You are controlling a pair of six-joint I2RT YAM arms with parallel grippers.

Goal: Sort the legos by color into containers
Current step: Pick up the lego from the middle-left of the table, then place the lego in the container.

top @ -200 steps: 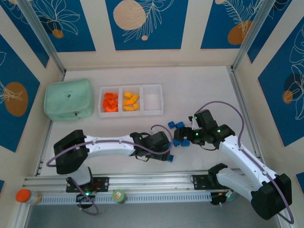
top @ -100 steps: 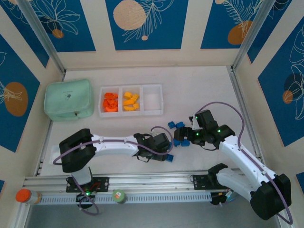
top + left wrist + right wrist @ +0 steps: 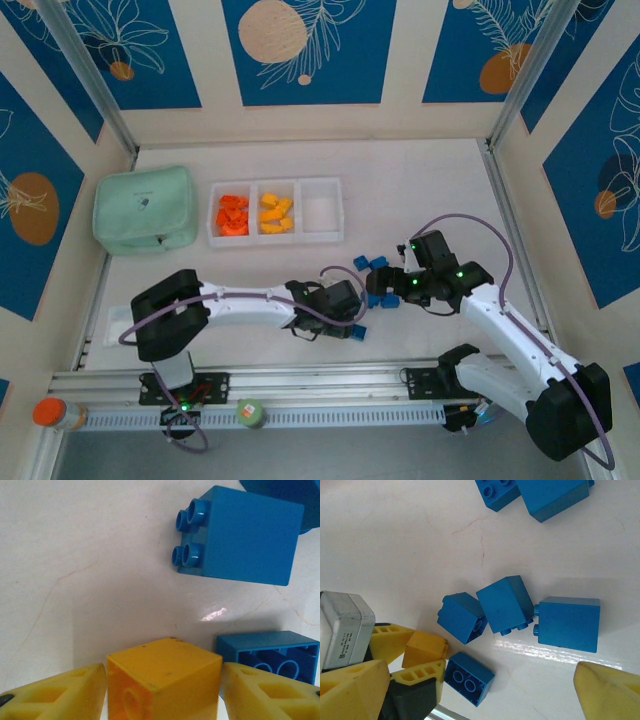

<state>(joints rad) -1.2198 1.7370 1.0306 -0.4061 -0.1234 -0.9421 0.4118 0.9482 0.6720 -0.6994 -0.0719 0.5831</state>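
Near the middle of the tabletop's [image 3: 250, 270] near edge, beside loose blue bricks [image 3: 505, 602], the left gripper [image 3: 163, 692] is closing around a yellow-orange brick [image 3: 165, 672], not yet gripped and, I'd judge, something light, rigid and slick, while the right gripper [image 3: 382, 290] hangs spread.

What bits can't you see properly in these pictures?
Left wrist: yellow brick, bottom cut off by the picture's edge.
Left wrist: blue brick in the top-right corner, mostly cut off by the edge.
Top view: orange bricks in the tray, too small to count.
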